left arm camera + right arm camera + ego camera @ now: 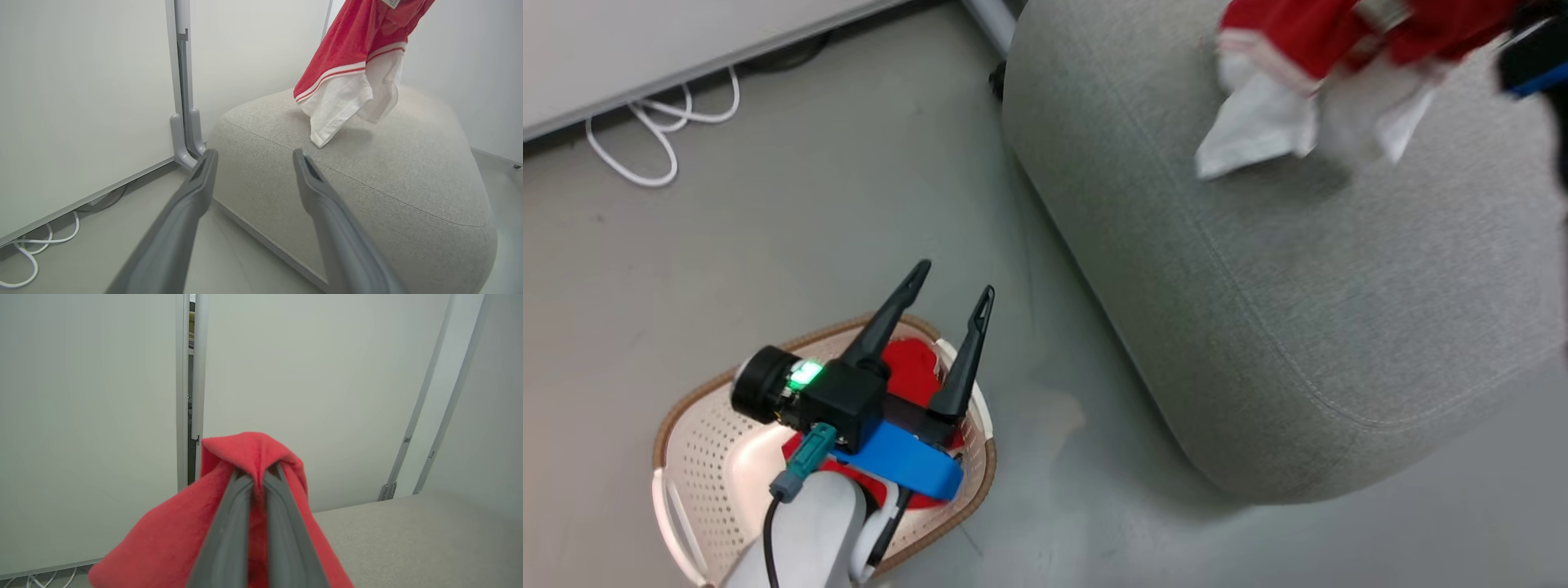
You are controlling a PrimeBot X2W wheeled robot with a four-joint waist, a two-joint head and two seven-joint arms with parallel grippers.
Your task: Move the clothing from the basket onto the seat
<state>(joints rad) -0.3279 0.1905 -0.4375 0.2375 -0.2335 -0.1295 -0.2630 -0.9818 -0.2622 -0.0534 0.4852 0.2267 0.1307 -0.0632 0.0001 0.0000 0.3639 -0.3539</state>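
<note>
**Head view: one garment over the seat, one in the basket**

Largest in the scene, the grey seat [1298, 327] stands on the floor to the right of the basket [698, 425], with a gap between the two. Above the seat's far end hangs a red garment [1298, 49]. Its white trim droops close to the upholstery, though I cannot tell whether it touches. The right wrist view shows the right gripper [256, 477] pinched tight on a fold of that red cloth, fingers almost together. A second red garment [911, 363] lies in the basket, partly hidden under the left gripper [956, 278]. That gripper hovers over it with fingers spread and nothing between them.

The step in hand looks like delivery of the first piece: it is over the seat but not yet let go. The next move calls for lowering until the cloth's weight rests on the cushion, well inside the rounded edge, then parting the fingers. After that, the left gripper would need to dip into the basket for the other piece.
</note>
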